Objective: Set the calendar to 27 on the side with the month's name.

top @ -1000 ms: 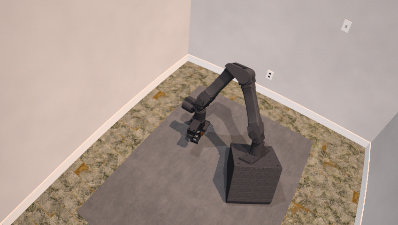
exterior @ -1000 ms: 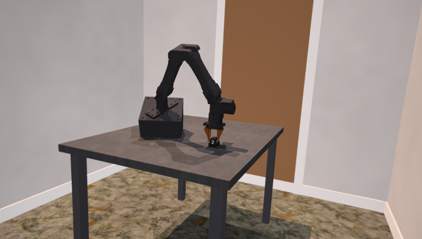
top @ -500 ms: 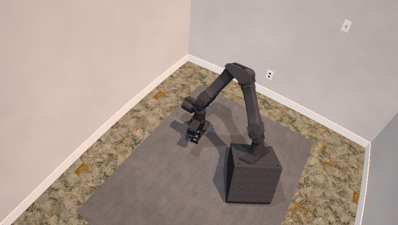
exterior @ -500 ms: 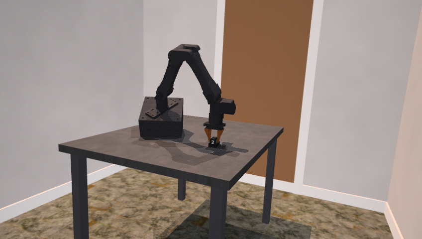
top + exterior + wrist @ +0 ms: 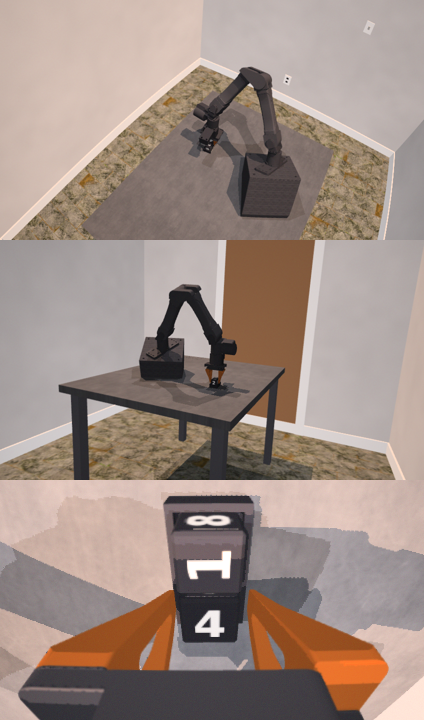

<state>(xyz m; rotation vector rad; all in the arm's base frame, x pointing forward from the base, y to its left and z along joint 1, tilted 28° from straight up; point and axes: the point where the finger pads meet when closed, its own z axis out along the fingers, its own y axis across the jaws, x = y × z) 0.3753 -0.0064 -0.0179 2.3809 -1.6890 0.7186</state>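
The black tray [image 5: 169, 545] [image 5: 211, 386] stands on the table under the gripper. In the wrist view a black cube [image 5: 182, 575] at the tray's far end shows a sideways 1 on top and an 8 on its far face. The nearer cube [image 5: 210, 632] shows an upright 4 on top; its base is hidden. One digit face [image 5: 213, 382] reads 2 in the exterior view; I cannot tell which cube carries it. My gripper [image 5: 211, 599] [image 5: 215, 383] is open, its orange fingers on both sides of the nearer cube with narrow gaps. The month's name is not visible.
The arm's dark base block [image 5: 269, 193] [image 5: 161, 369] stands on the grey table [image 5: 166, 184] [image 5: 119, 388], well away from the tray. Table edges [image 5: 258, 394] lie beyond the tray on its outer side. Arm shadows fall around the tray.
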